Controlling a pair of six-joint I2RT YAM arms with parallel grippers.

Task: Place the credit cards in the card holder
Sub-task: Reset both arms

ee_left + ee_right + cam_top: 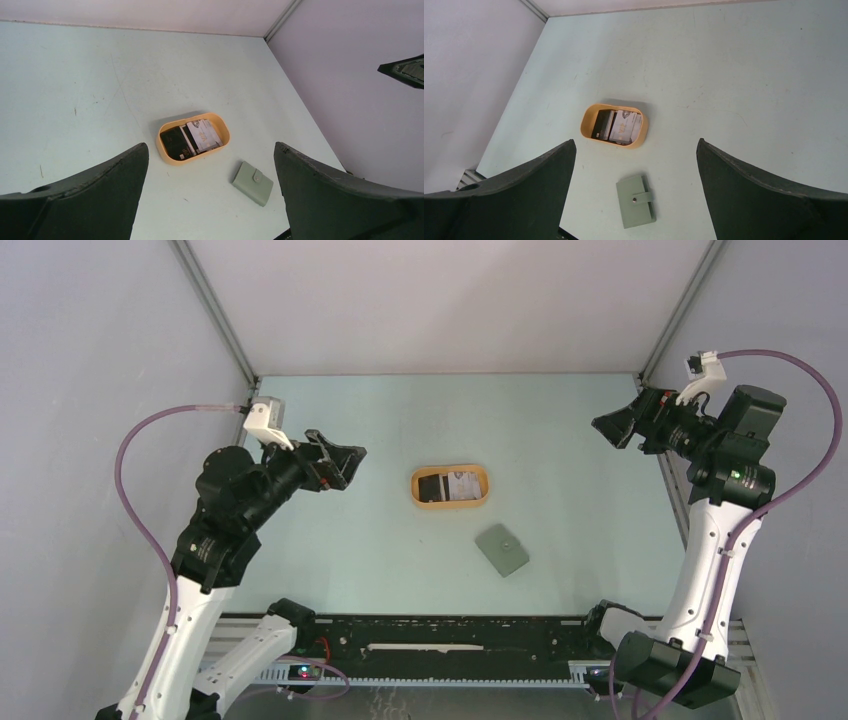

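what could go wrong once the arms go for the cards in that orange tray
1. The thin black and whitish plastic cards lie overlapped inside the small orange oval tray. The open left end effector or right end effector may pinch two together, or catch the rim and shove the tray.
2. The flat grey-green fold-over card holder lies closed, tab over its button. Undoing it one-handed would likely slide it.

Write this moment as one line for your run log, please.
left gripper: open, raised, empty | right gripper: open, raised, empty | credit cards: in orange tray | card holder: closed, lying apart from tray
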